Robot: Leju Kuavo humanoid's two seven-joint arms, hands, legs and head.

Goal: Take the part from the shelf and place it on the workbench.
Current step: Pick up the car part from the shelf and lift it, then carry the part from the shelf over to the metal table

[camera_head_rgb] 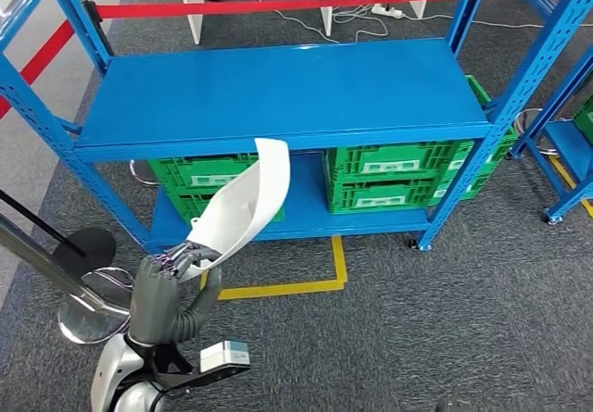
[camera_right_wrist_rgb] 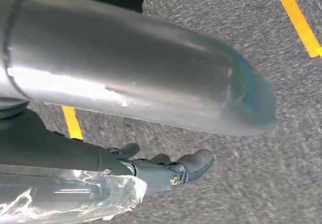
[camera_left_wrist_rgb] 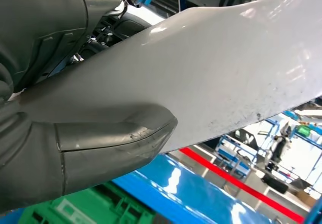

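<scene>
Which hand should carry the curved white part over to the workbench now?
Left. The left hand already grips the curved white part by its lower end, clear of the blue shelf. The right hand hangs over carpet, holding nothing.

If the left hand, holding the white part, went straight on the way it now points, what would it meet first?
Probably the blue shelf. The left hand points up and forward, and the white part it holds already reaches the top board's front edge, so the part would likely touch there first. Depth is unclear.

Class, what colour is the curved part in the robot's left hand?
White, clearest in the head view: the part held by the left hand.
</scene>
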